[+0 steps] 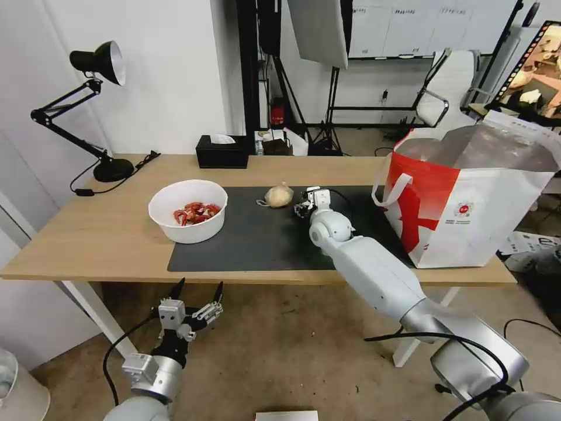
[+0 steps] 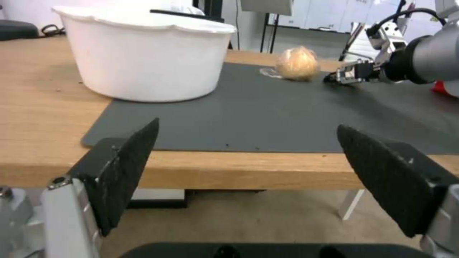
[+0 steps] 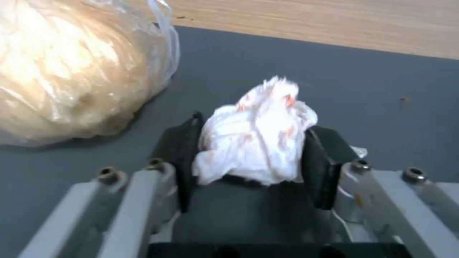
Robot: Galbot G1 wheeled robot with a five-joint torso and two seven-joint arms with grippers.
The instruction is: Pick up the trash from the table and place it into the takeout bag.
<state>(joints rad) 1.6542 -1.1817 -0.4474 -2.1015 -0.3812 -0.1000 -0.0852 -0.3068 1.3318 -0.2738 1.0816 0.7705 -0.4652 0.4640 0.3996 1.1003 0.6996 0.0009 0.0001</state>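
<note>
My right gripper (image 1: 304,208) is low over the dark grey mat (image 1: 257,241) on the table (image 1: 105,237), closing on a crumpled white tissue (image 3: 256,138) with orange stains. Close beside it lies the tan lump in clear wrap (image 1: 279,196) (image 3: 67,71). The white bowl of red shells (image 1: 187,210) stands on the mat's left end. The takeout bag (image 1: 467,202) stands open at the table's right end. My left gripper (image 1: 197,290) hangs open and holding nothing, below the table's front edge and in front of the bowl (image 2: 143,53).
A black tissue box (image 1: 222,152) sits at the table's far edge and a black desk lamp (image 1: 93,105) at the far left corner. Light stands, a chair and cables fill the room behind.
</note>
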